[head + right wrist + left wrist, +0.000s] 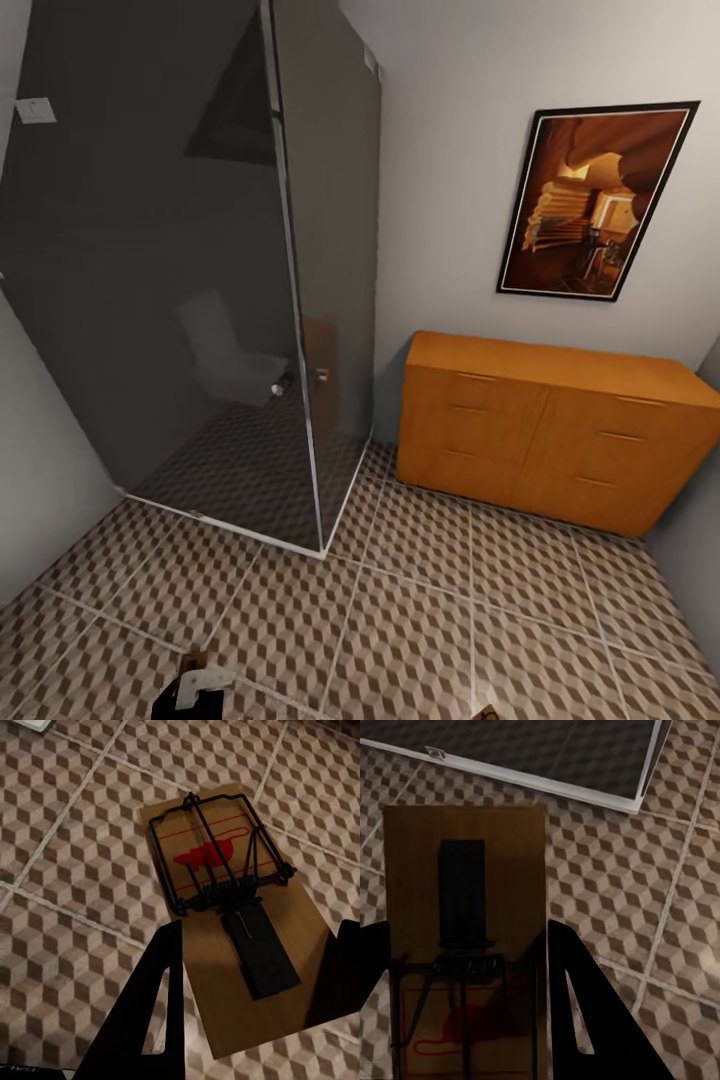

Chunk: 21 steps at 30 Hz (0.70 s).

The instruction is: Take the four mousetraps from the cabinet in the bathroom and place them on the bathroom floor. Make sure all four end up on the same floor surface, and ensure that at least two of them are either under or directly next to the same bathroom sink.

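Note:
My left gripper (465, 937) is shut on a mousetrap (465, 885), a brown board with a black plate and a wire spring, held flat between the black fingers (585, 1020) above the cube-patterned bathroom floor (622, 885). In the same way my right gripper (259, 937) is shut on a second mousetrap (225, 892) with a red mark under its wire bar. At the head view's bottom edge the left gripper (190, 690) shows with a brown board corner. The orange-brown cabinet (550, 430) stands against the far wall, drawers shut. The sink is out of view.
A dark glass shower enclosure (200, 300) with a white floor frame fills the left; a toilet shows dimly reflected in the glass. A framed picture (595, 200) hangs above the cabinet. Tiled floor (450, 620) stretches between me and the cabinet.

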Motion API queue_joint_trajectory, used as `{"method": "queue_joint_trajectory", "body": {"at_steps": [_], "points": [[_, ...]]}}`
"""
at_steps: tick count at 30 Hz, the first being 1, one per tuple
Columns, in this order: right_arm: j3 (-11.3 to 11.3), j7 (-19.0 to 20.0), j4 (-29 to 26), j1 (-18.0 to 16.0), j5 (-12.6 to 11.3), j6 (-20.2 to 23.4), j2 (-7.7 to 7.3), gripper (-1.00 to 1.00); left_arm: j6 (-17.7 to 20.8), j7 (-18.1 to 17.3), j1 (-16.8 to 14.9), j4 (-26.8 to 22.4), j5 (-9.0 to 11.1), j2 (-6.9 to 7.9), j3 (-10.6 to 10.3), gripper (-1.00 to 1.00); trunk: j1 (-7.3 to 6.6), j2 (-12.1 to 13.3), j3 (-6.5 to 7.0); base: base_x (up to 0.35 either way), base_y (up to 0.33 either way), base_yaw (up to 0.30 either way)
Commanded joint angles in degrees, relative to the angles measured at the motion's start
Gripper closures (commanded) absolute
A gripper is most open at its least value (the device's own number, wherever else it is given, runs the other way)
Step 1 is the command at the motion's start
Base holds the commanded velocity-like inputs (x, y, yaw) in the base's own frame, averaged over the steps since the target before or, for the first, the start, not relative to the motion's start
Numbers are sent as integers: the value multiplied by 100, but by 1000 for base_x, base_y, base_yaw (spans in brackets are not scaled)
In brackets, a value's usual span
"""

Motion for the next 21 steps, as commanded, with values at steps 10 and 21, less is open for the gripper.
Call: {"method": "queue_joint_trajectory", "body": {"at_steps": [10, 21], "points": [[32, -69, 2, -4, 36, -4, -2, 100, 149, 50, -9, 18, -18, -13, -47, 100, 2, -13, -12, -98, -93, 251], [32, -69, 1, -4, 36, -4, -2, 100, 156, 48, -10, 18, -18, -14, -47, 100, 2, -13, -12, -98, -93, 251]]}}
